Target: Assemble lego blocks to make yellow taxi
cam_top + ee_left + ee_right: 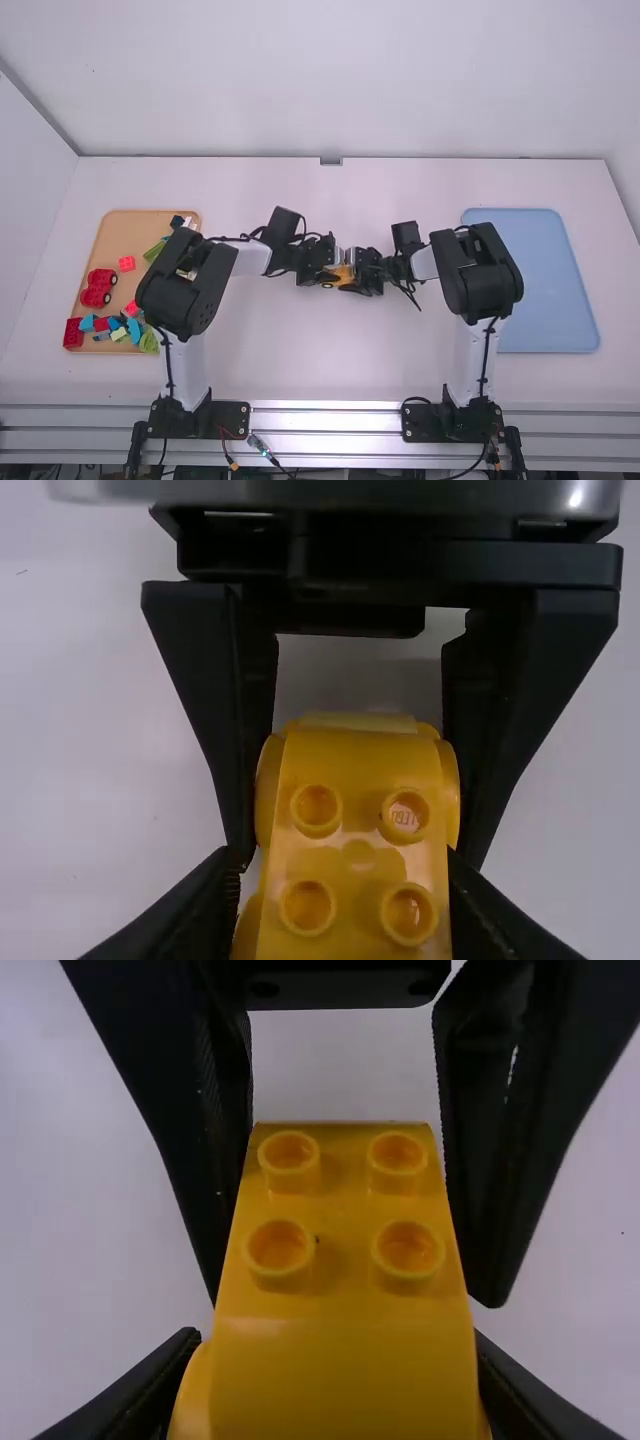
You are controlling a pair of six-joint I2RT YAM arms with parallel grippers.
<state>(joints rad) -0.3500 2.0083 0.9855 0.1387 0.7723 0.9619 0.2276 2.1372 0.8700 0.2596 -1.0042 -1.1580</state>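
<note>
Yellow car body (345, 1390) — lengthwise from left end effector (345, 860) to right end effector (335, 1340), both gripping it — between surface (330, 350) side edges

In the left wrist view, small raised letters stand on one stud (405, 816) of the yellow block (362, 856); that stud lies between the fingers of the right gripper (350, 277), nearer one finger (490, 710) than the other; the lettering sits inside the stud's round rim, facing the camera.
</note>
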